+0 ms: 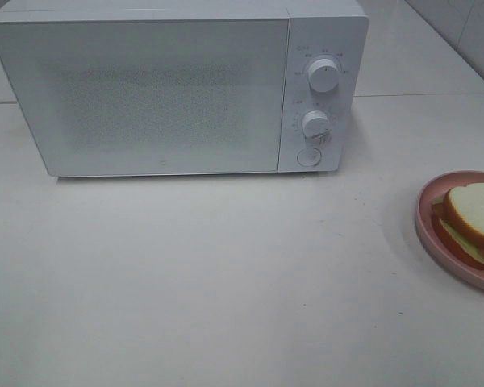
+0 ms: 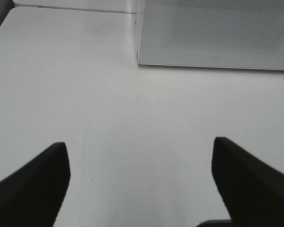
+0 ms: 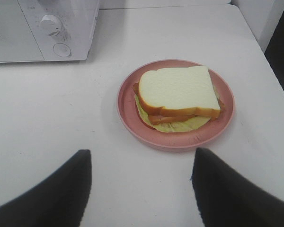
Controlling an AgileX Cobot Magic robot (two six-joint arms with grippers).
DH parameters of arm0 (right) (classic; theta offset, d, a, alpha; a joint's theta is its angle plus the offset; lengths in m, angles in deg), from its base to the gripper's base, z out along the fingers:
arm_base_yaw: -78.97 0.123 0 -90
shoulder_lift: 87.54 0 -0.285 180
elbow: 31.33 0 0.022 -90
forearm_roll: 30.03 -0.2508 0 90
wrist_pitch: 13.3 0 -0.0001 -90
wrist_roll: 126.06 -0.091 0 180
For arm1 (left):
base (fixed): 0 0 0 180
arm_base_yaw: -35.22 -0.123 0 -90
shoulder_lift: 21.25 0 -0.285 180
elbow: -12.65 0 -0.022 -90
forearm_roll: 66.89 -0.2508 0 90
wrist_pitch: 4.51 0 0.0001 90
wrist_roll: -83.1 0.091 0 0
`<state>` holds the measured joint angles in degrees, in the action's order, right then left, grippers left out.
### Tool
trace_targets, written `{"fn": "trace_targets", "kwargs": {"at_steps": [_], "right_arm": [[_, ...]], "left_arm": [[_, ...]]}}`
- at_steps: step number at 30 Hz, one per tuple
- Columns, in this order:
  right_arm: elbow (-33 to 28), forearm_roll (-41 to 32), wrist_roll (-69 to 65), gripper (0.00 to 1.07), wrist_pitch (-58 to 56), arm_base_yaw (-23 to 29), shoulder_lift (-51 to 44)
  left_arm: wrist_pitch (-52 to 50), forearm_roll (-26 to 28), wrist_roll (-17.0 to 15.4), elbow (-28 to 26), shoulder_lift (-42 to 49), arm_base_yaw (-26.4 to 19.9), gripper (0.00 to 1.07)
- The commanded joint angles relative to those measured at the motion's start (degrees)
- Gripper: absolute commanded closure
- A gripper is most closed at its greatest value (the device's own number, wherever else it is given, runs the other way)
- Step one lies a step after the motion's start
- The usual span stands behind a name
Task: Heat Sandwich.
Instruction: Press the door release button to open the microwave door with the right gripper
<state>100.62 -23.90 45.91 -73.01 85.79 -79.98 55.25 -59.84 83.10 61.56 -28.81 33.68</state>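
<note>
The sandwich [image 3: 176, 96], white bread with tan crust over lettuce and red filling, lies on a round pink plate [image 3: 222, 124]; the high view shows sandwich [image 1: 473, 213] and plate [image 1: 427, 234] at the table's right edge. My right gripper [image 3: 141, 163] hovers open just short of the plate, nothing between its fingers. My left gripper [image 2: 141, 156] hangs open over bare table in front of the microwave's left corner, holding nothing. Neither arm shows in the high view.
A white microwave [image 1: 177, 85] stands at the back with its door shut, two knobs [image 1: 323, 74] and a round button [image 1: 308, 156] on its right panel. The microwave [image 2: 213, 33] fills the right half of the far side of the left wrist view. A table edge [image 3: 274, 71] runs close beside the plate.
</note>
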Motion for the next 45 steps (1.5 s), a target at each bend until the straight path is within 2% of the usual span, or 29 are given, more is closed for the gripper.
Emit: {"fn": "trace_targets", "kwargs": {"at_steps": [1,35,45], "right_arm": [[0.1,0.1,0.1,0.46,0.3,-0.1,-1.5],[0.7,-2.1,-0.1,0.46,1.5,-0.1,-1.5],[1.0,-1.5,0.0,0.46,12.2,-0.1,-1.5]], "left_arm": [[-0.7,0.1,0.0,0.2,1.3,0.3,0.31],[-0.7,0.1,0.0,0.2,1.3,0.3,0.31],[-0.7,0.1,0.0,0.2,1.3,0.3,0.31]]}}
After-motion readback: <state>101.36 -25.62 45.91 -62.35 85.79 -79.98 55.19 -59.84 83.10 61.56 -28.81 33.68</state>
